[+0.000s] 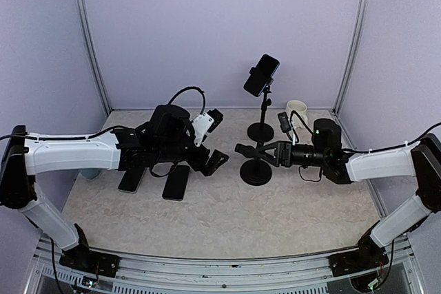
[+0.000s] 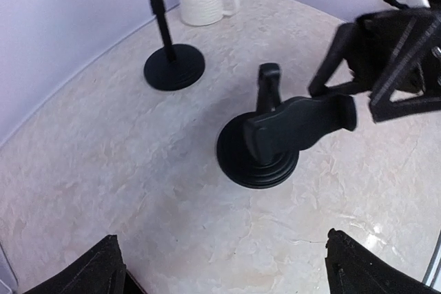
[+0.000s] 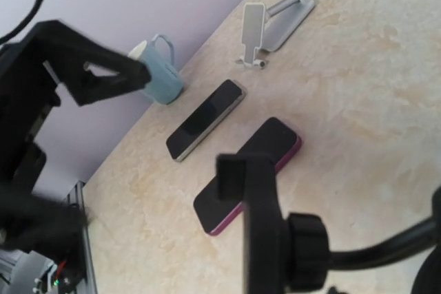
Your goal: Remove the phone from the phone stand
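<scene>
Phones: three.
- clamped phone [image 1: 262, 74], upper centre of top view
- dark phone [image 3: 207, 118] and magenta phone [image 3: 251, 170], both flat on table [image 1: 227, 218], side by side, centre of right wrist view

Stands: three.
- tall black stand [image 1: 264, 105], carries clamped phone
- low black stand [image 1: 255, 172], no phone in clamp
- silver folding stand [image 3: 265, 22], top of right wrist view

Mugs: two.
- white mug [image 1: 297, 109]
- blue mug [image 3: 160, 77]

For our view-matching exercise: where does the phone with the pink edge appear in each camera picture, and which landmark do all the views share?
Top external: the phone with the pink edge lies flat on the table, left of centre.
Left wrist: only a corner of it, at the bottom edge.
Right wrist: near the centre, partly behind a black clamp.
Shared landmark: the short empty stand, central in the left wrist view, with its clamp close up at the bottom of the right wrist view.
</scene>
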